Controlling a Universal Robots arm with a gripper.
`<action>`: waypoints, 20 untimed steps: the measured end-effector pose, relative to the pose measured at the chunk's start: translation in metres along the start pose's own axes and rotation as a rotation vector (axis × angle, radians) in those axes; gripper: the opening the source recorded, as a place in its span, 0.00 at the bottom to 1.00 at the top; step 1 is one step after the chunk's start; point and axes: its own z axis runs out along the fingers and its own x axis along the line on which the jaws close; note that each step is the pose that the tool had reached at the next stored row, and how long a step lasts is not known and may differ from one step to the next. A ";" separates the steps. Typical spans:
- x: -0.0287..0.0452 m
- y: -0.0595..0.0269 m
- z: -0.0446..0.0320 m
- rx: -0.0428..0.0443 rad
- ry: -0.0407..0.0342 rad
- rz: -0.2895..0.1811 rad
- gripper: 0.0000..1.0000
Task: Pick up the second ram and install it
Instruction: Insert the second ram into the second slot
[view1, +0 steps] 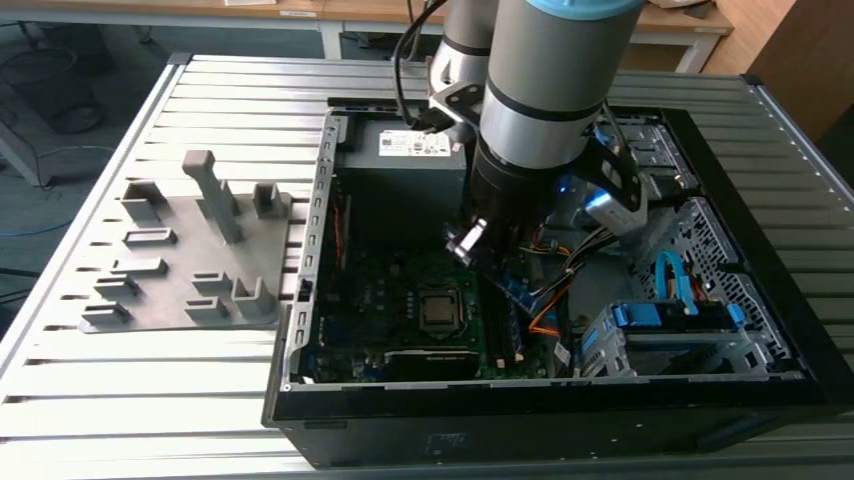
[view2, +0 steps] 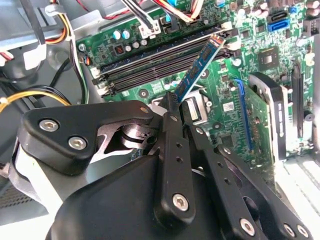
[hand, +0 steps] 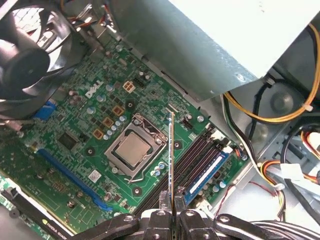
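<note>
Your claw (hand: 171, 206) is pinched tight on the second memory stick (hand: 171, 155), gripping it near its middle. The rest of the stick juts out from the fingertips, and in the first wrist view you see it edge-on. In the second wrist view its blue-and-white label faces you and the stick sits at a tilt, with one end near the row of memory slots (view2: 160, 62) — it is not seated in any of them. Whether the tip touches the board can't be told.

Another blue-labelled stick (hand: 209, 171) sits in a slot just beside it. The processor socket (hand: 132, 150) lies close on the other side, on the green motherboard (hand: 75, 135). In the exterior view the arm reaches down into the open computer case (view1: 534, 420) on the slatted bench (view1: 160, 400). A grey plastic fixture (view1: 187, 260) stands at the exterior view's left — well apart from the claw.
</note>
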 end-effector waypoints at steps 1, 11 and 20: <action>0.0000 0.0000 0.0000 0.0003 0.0000 0.010 0.14; 0.0000 0.0000 0.0003 0.0028 -0.0002 0.107 0.14; 0.0000 0.0000 0.0006 0.0049 -0.0003 0.192 0.14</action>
